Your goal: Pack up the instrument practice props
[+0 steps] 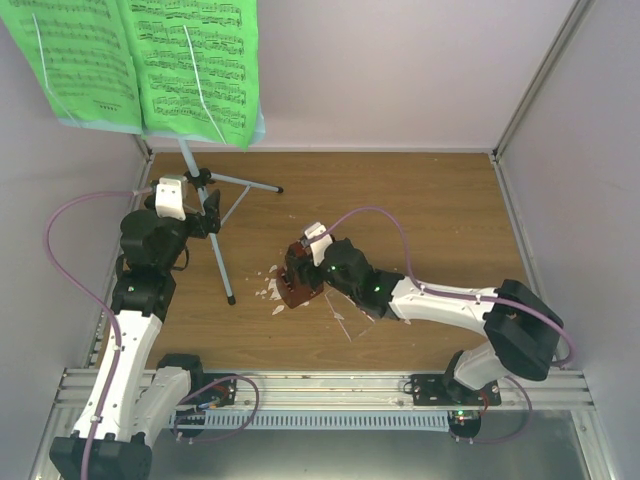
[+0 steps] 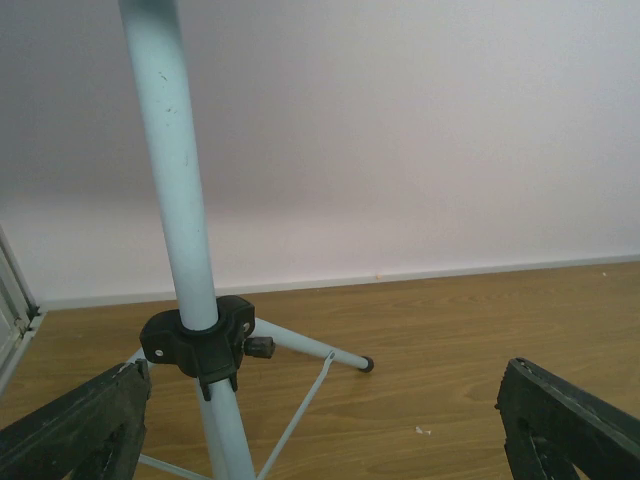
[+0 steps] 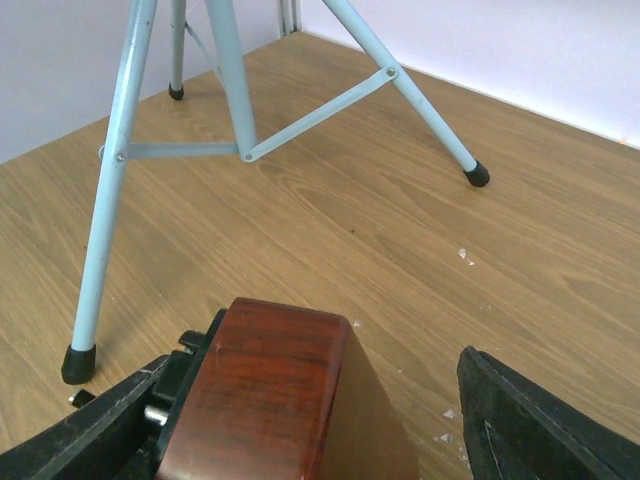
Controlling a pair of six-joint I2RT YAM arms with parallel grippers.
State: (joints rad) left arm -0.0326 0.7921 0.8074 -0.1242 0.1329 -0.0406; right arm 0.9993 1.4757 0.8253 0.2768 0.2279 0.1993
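On the left side, my left gripper (image 2: 325,425) gapes wide before the music stand (image 2: 178,200) pole; mid-table, my right gripper (image 3: 315,425) sits released, jaws flanking the metronome (image 3: 285,375).

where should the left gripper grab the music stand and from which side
Take the music stand by its upright pole, just above the black collar. Come in level from the near side, where the open left gripper faces it: the pole is thin, round and bare there, while the legs splay out below.
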